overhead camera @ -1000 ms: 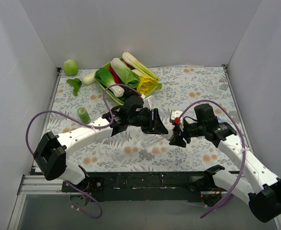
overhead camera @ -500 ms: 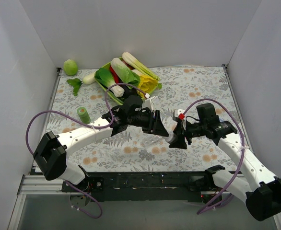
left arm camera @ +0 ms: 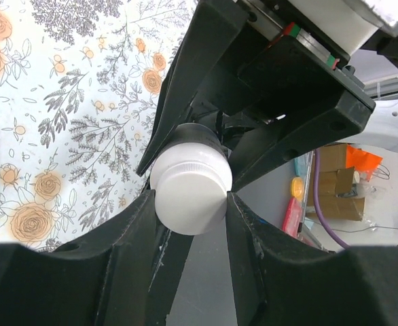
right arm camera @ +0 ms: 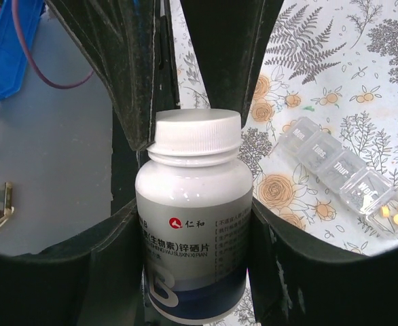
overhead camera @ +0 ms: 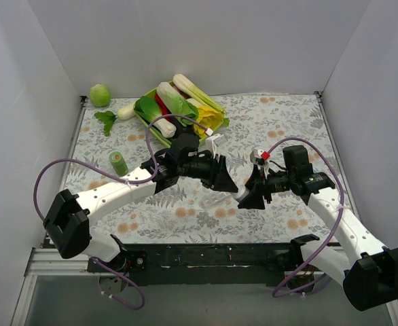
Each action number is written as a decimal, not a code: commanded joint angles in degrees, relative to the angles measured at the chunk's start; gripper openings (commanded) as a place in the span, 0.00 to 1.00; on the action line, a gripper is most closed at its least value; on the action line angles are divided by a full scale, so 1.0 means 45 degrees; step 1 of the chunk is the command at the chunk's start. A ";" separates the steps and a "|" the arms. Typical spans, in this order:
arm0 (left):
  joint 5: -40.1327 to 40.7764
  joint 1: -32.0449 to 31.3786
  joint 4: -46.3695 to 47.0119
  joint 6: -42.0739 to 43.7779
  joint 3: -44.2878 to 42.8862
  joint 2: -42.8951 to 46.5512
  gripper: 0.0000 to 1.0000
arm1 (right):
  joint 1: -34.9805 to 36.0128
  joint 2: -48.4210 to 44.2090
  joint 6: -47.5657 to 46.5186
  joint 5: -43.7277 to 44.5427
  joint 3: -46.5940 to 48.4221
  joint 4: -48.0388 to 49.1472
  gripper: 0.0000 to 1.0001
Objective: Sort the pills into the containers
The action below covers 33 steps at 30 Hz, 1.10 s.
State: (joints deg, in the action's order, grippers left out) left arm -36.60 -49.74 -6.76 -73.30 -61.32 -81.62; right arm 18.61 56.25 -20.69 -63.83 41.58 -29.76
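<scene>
A white pill bottle (right arm camera: 195, 224) with a blue-grey label and a white screw cap (right arm camera: 197, 132) is held above the table. My right gripper (right arm camera: 193, 214) is shut on the bottle's body. My left gripper (left arm camera: 191, 204) is shut on the cap (left arm camera: 191, 183) from the opposite end. In the top view the two grippers meet tip to tip, left (overhead camera: 227, 186) and right (overhead camera: 248, 197), with the bottle (overhead camera: 240, 193) mostly hidden between them. The clear pill-organiser strip (right arm camera: 348, 173) lies on the floral cloth under the left gripper. A few yellow pills (right arm camera: 392, 214) sit in one end compartment.
A green tray of vegetables (overhead camera: 149, 123) stands at the back centre-left. A green round fruit (overhead camera: 100, 94) and a white radish (overhead camera: 123, 111) lie beside it. A small green cylinder (overhead camera: 119, 161) stands at the left. White walls enclose the floral cloth (overhead camera: 287, 122).
The two grippers have stayed together over the cloth's middle. The right wrist has turned and the left gripper has stayed on the bottle's cap.
</scene>
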 commanded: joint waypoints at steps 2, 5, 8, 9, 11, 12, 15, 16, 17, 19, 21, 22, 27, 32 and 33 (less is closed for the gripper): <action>-0.0013 -0.0354 -0.0274 0.0273 0.0209 0.0306 0.41 | -0.0112 -0.0195 0.0867 -0.1909 0.0135 0.2453 0.03; 0.0241 -0.0335 -0.0215 0.0097 0.0014 0.0462 0.61 | -0.0112 -0.0370 0.0731 -0.1694 0.0018 0.2433 0.03; 0.0301 -0.0335 -0.0157 -0.0059 -0.0182 0.0561 0.71 | -0.0112 -0.0449 0.0594 -0.1538 -0.0061 0.2355 0.03; 0.0340 -0.0334 -0.0157 -0.0059 -0.0240 0.0619 0.73 | -0.0112 -0.0488 0.0555 -0.1479 -0.0042 0.2297 0.03; 0.0398 -0.0334 -0.0234 -0.0079 -0.0338 0.0697 0.76 | -0.0112 -0.0488 0.0496 -0.1440 -0.0061 0.2277 0.03; 0.0457 -0.0334 -0.0293 -0.0079 -0.0377 0.0833 0.77 | -0.0132 -0.0546 0.0399 -0.1363 -0.0042 0.2200 0.03; 0.0574 -0.0334 -0.0255 -0.0137 -0.0319 0.1204 0.87 | -0.0112 -0.0624 0.0087 -0.1206 -0.0041 0.1985 0.03; 0.0633 -0.0334 -0.0197 -0.0196 -0.0261 0.1553 0.93 | -0.0112 -0.0644 0.0008 -0.1128 -0.0041 0.1926 0.03; 0.0730 -0.0334 -0.0177 -0.0235 -0.0105 0.1769 0.94 | -0.0112 -0.0683 -0.0051 -0.1069 -0.0041 0.1887 0.03; 0.0905 -0.0334 -0.0156 -0.0293 0.0071 0.2393 0.96 | -0.0093 -0.0800 -0.0400 -0.0835 -0.0022 0.1654 0.03; 0.0985 -0.0334 -0.0118 -0.0469 0.0383 0.2785 0.98 | -0.0112 -0.0897 -0.0616 -0.0543 -0.0041 0.1536 0.03; 0.1062 -0.0334 -0.0079 -0.0721 0.0500 0.3000 0.98 | -0.0112 -0.0918 -0.0850 -0.0445 -0.0022 0.1399 0.03; 0.2173 -0.0334 -0.0875 -0.1231 0.0504 0.3549 0.98 | -0.0112 -0.1093 -0.1106 -0.0034 -0.0081 0.1359 0.03; 0.3365 -0.0354 -0.2283 -0.1368 -0.0454 0.2711 0.93 | -0.0132 -0.1035 -0.1145 0.0045 -0.0041 0.1340 0.03; 0.3484 -0.0354 -0.2363 -0.1368 -0.0552 0.2419 0.92 | -0.0113 -0.1035 -0.1145 0.0064 -0.0022 0.1320 0.03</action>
State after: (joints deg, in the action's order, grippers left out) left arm -26.46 -51.20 -11.73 -78.72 -60.51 -67.92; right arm 18.11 52.27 -24.60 -63.66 41.30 -23.83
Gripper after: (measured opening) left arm 0.939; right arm 0.602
